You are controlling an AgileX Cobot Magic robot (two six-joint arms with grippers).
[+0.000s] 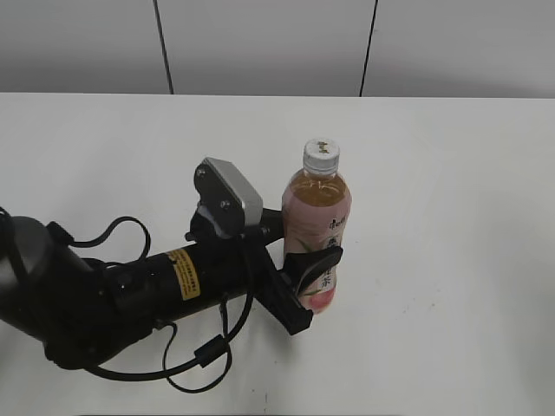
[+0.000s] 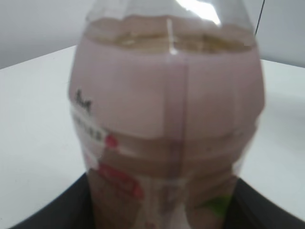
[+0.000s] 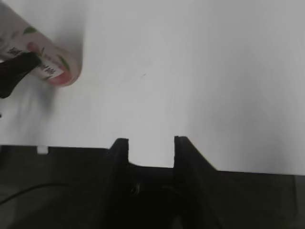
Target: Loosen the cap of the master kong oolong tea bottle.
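The master kong oolong tea bottle (image 1: 318,234) stands upright on the white table (image 1: 451,217), amber tea inside, pale pink label with a peach. Its white ribbed cap (image 1: 321,154) with a small dark mark sits on the neck. My left gripper (image 1: 314,277) is shut around the bottle's lower body, one finger on each side. In the left wrist view the bottle (image 2: 167,124) fills the frame between the dark fingers. My right gripper (image 3: 151,143) is open and empty, well above the table's near edge, out of the exterior view. The bottle's base (image 3: 50,64) shows at that view's upper left.
The left arm with its cables (image 1: 156,286) lies across the table's front left. A grey wall (image 1: 277,43) with dark seams runs behind the table. The dark front edge of the table (image 3: 57,181) shows under the right gripper.
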